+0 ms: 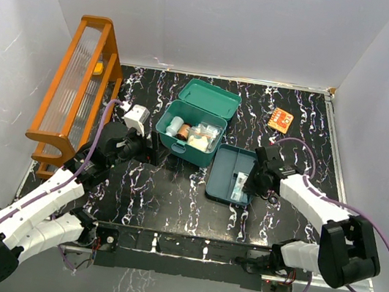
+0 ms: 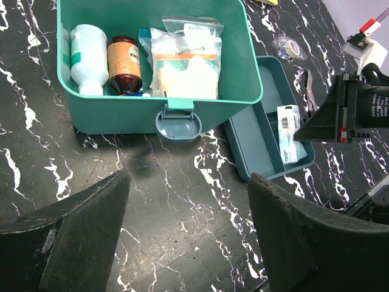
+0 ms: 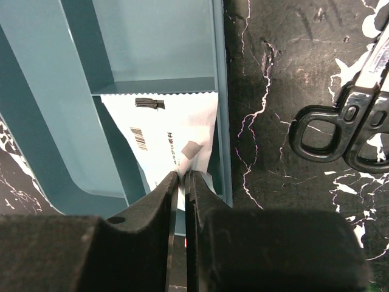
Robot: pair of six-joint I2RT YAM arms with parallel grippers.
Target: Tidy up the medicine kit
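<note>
The teal medicine kit box (image 1: pixel 183 150) stands open at mid-table with its lid (image 1: pixel 210 97) tipped back. Inside lie a white bottle (image 2: pixel 88 58), a brown bottle (image 2: pixel 124 64) and clear bags (image 2: pixel 185 64). Its tray insert (image 1: pixel 223 173) lies on the table just right of the box, with a white packet (image 3: pixel 164 131) in the compartment along its right side. My right gripper (image 3: pixel 182 175) is shut on the packet's near edge, over the tray. In front of the box latch, my left gripper (image 2: pixel 188 182) hangs open over bare table.
Black-handled scissors (image 3: pixel 328 131) lie on the table right of the tray. A small orange packet (image 1: pixel 281 120) sits at the back right. A bagged tape roll (image 2: pixel 290 47) lies beyond the tray. An orange wooden rack (image 1: pixel 77 90) stands along the left wall.
</note>
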